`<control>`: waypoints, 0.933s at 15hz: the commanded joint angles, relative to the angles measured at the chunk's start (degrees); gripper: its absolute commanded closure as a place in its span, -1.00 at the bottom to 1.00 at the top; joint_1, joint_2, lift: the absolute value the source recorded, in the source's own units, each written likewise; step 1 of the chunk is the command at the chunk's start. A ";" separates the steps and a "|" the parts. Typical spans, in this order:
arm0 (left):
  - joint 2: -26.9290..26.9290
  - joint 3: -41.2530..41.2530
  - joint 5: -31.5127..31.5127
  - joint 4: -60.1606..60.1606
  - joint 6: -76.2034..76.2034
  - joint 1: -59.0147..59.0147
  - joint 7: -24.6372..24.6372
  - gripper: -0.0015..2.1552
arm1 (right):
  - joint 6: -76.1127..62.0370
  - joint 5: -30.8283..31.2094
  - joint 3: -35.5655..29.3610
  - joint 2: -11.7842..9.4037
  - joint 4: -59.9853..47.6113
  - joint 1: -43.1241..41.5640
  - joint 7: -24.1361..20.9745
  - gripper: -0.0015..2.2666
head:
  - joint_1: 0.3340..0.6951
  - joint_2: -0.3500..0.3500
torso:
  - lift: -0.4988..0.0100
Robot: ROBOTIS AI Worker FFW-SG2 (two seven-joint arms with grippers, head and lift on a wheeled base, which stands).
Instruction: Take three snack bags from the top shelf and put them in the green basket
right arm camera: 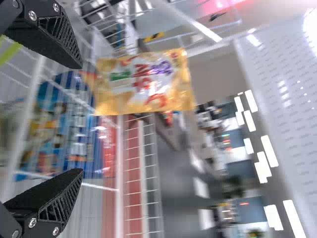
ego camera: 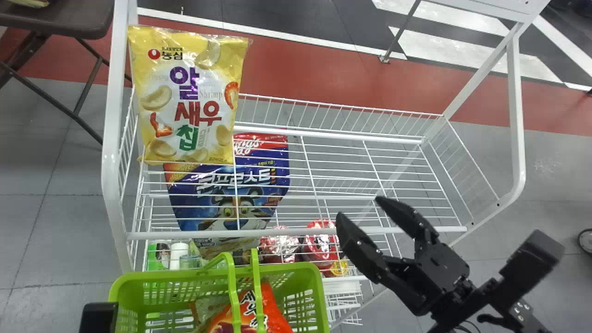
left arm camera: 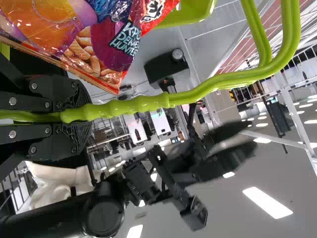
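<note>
Upright on the top shelf's left end stands a yellow snack bag (ego camera: 187, 97). My right gripper (ego camera: 360, 209) is open, right of the bag and nearer the front, above the shelf's front rail. In the right wrist view, the yellow bag (right arm camera: 143, 82) is some way beyond the open right gripper (right arm camera: 81, 119). The green basket (ego camera: 305, 273) hangs before the rack with a red-orange bag (ego camera: 275, 314) inside. My left gripper (ego camera: 98, 317) is at the basket's left; in its wrist view, the left gripper (left arm camera: 84, 114) is shut on the green handle (left arm camera: 148, 103).
The white wire rack (ego camera: 347, 134) has raised side frames at left and right. Under the top shelf lie a blue cereal bag (ego camera: 231, 199) and red packages (ego camera: 319, 245). A brown table (ego camera: 60, 21) stands behind at the left.
</note>
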 commanded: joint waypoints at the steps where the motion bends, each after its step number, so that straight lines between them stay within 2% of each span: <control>1: 0.00 0.00 -0.09 -0.01 0.18 -0.20 0.05 0.14 | -4.03 1.85 5.18 0.06 -1.29 2.02 -9.01 -0.94 | 1.00 -1.00 | 0.79; 3: 0.09 0.09 0.00 -0.01 0.53 -0.20 -0.04 0.14 | -3.33 4.83 9.48 0.06 -3.05 2.99 -18.16 -0.94 | 1.00 -1.00 | 0.79; 4: 0.17 0.09 0.00 -0.10 0.53 -0.20 -0.12 0.14 | -3.15 5.71 10.80 0.06 -3.58 3.25 -20.26 -0.94 | 1.00 -1.00 | 0.79; 7: 0.17 0.44 0.18 0.07 0.53 -0.20 -0.56 0.14 | -5.26 8.17 12.65 0.06 -3.49 3.60 -21.67 -0.94 | 1.00 -1.00 | 0.79; 14: 0.09 0.53 0.18 0.16 0.53 -0.38 -0.74 0.14 | -6.14 8.35 12.65 0.06 -3.58 3.78 -22.29 -0.94 | 1.00 -1.00 | 0.79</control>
